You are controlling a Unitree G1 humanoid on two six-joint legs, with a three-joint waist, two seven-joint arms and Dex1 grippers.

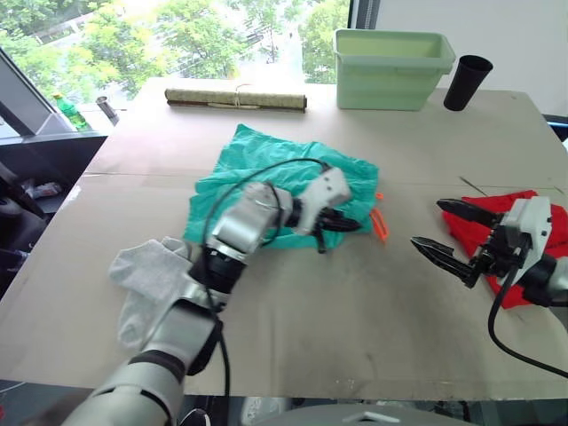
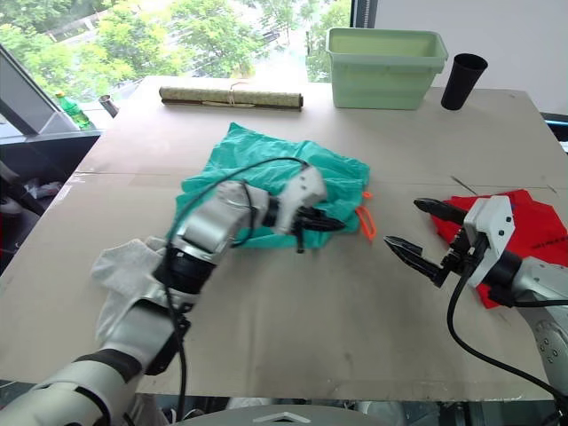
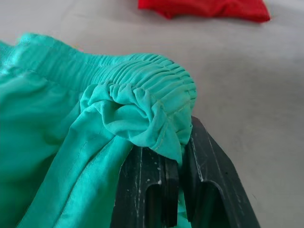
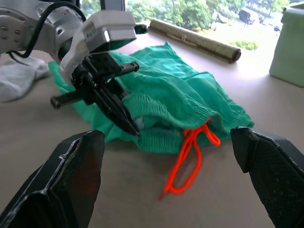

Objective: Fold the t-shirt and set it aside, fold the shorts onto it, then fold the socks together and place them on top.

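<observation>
Centre of frame: left gripper (image 1: 344,224), fingers (image 3: 156,190) pinched shut on the elastic waistband of the shorts (image 1: 266,177), which lie rumpled on the bench (image 1: 355,293). Right edge: right gripper (image 1: 449,234), fingers spread wide and empty, beside the t-shirt (image 1: 484,232). Lower left: the socks (image 1: 146,275).

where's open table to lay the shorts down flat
Bare table runs along the near edge, between the socks and the t-shirt. Another free strip lies between the shorts and the rolled mat. The far right corner is crowded by the green bin and black cup.
</observation>
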